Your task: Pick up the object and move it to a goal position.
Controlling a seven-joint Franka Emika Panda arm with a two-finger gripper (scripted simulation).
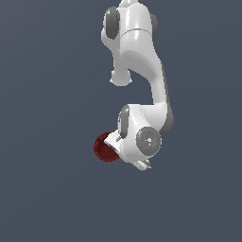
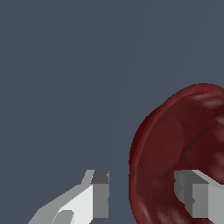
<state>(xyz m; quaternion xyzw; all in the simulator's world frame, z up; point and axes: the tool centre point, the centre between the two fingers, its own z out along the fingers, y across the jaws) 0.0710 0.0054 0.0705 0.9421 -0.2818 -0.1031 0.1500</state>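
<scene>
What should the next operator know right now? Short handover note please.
Gripper: open, holding nothing. In the wrist view one finger is outside the rim, the other is over the inside, so the jaws straddle the near wall.
Dark red bowl: on the plain grey surface, partly hidden by the wrist in the exterior view, on that view's left of the hand.
Done: approach and rough alignment over the rim.
Left: close on the rim, lift, carry to the goal. No goal marker shows in either view.
</scene>
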